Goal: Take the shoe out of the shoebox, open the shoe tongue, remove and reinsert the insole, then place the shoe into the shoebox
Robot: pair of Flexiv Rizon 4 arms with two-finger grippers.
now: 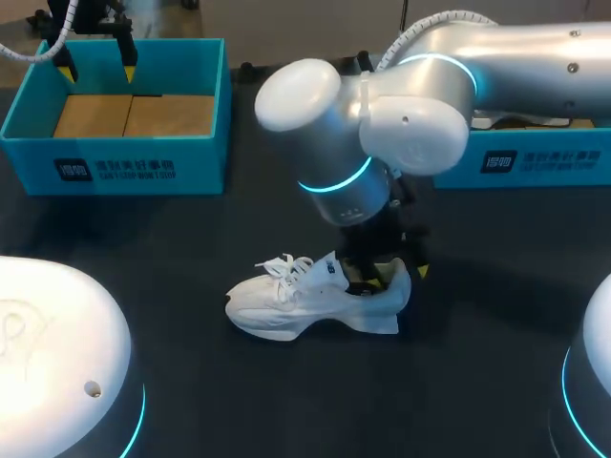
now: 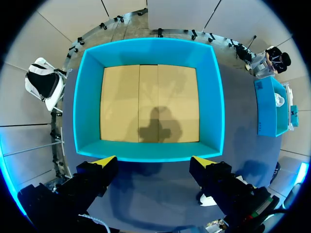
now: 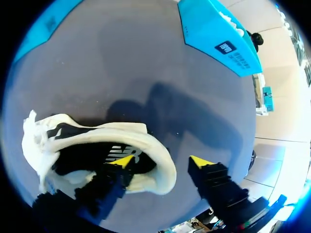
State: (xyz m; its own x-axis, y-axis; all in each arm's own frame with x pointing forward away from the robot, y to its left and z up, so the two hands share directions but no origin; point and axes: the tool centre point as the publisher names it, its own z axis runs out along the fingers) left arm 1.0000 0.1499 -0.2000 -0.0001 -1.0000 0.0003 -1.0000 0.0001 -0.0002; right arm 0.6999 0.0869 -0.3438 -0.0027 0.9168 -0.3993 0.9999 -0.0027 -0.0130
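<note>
1 finger of the right gripper (image 3: pixel 161 162) sits inside the shoe (image 3: pixel 121 131). The other is outside the heel, apart from it, so the jaws stand spread. The shoe stands on the table (image 1: pixel 496 315), well apart from the shoebox (image 1: pixel 115 157). Probably the tongue comes next: move the right gripper from the heel to it before pinching. The left gripper (image 2: pixel 153 161) hangs spread over the shoebox.

The right arm (image 1: pixel 520 57) extends past the middle, wrist pointing down, its right gripper (image 3: pixel 162 162) low with fingers apart (the left gripper (image 2: pixel 154 162), far back left, also spread wide).
</note>
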